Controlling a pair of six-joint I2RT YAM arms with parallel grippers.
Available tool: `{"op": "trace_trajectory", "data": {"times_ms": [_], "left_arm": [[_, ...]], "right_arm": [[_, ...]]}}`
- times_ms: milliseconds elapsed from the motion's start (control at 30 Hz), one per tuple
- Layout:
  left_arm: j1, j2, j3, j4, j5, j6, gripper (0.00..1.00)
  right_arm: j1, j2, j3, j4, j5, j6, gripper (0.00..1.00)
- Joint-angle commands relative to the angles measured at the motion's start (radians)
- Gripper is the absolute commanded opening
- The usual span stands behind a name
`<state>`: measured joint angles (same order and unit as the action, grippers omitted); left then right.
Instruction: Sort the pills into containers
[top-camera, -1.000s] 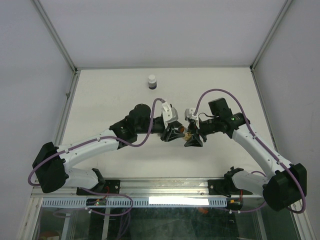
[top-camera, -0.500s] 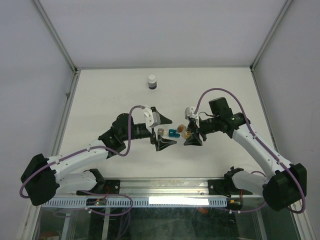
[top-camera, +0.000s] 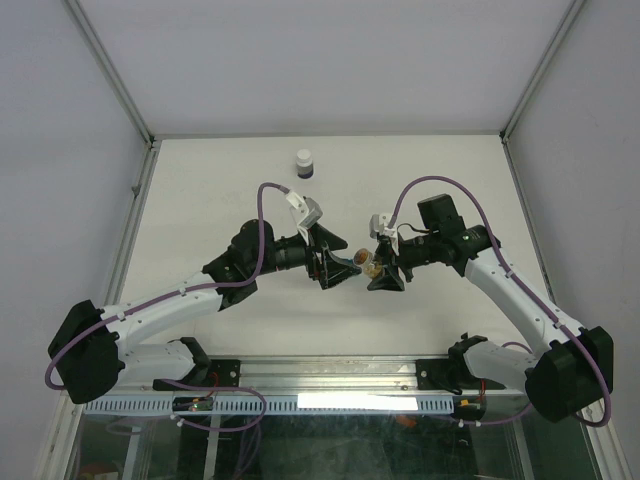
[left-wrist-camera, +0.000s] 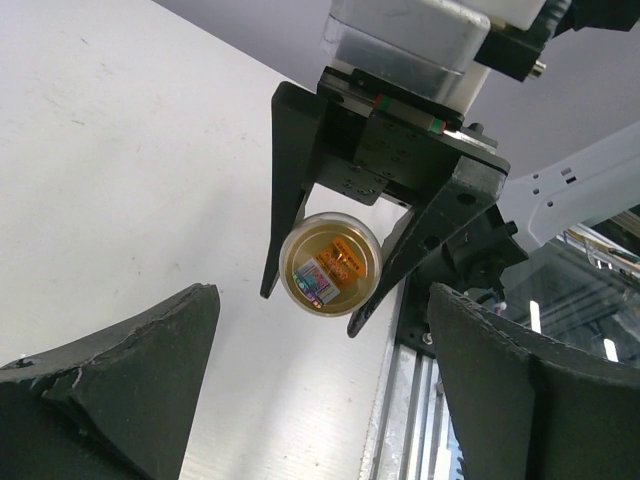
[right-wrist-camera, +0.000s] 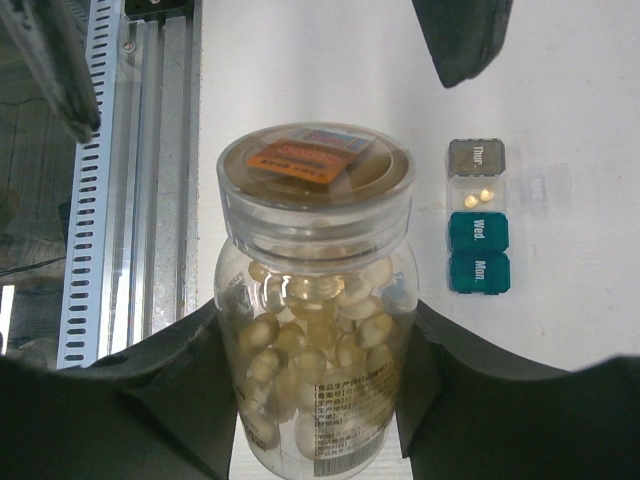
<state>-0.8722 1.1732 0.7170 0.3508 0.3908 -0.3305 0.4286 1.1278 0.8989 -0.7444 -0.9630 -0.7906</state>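
My right gripper (right-wrist-camera: 315, 330) is shut on a clear bottle (right-wrist-camera: 316, 230) full of yellow-tan pills (right-wrist-camera: 300, 345); its clear cap with an orange label is on. The containers (right-wrist-camera: 478, 215) lie mid-table beneath my left gripper as one strip: a grey "Thur" cell, an open clear cell with two pills (right-wrist-camera: 478, 197), and two closed teal cells. In the left wrist view the bottle's cap (left-wrist-camera: 330, 262) faces me between the right gripper's fingers (left-wrist-camera: 290, 190). My left gripper (left-wrist-camera: 322, 300) stands open just short of that cap, holding nothing. From above, the left gripper (top-camera: 335, 264) and the bottle (top-camera: 371, 265) nearly meet.
A small dark bottle with a white cap (top-camera: 304, 163) stands at the far middle of the table (top-camera: 220, 190). The metal rail of the near edge (right-wrist-camera: 130, 180) runs well in front of the held bottle. Walls close the table on three sides.
The left gripper opened, pulled back to the left from the bottle's cap, then came back toward it, still open. The right arm and the bottle stayed put.
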Motion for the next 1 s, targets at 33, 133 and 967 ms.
{"op": "trace_trajectory", "data": {"times_ms": [33,133,967], "left_arm": [[-0.028,0.033,0.088,-0.011,-0.027,-0.048,0.85],[-0.034,0.063,0.112,-0.020,-0.023,-0.045,0.79],[-0.052,0.150,0.175,-0.099,0.089,-0.001,0.00]], "right_arm": [[-0.002,-0.003,0.034,0.041,-0.025,0.006,0.00],[-0.001,-0.003,0.035,0.041,-0.026,0.005,0.00],[0.020,0.001,0.040,0.044,-0.015,0.024,0.80]]}}
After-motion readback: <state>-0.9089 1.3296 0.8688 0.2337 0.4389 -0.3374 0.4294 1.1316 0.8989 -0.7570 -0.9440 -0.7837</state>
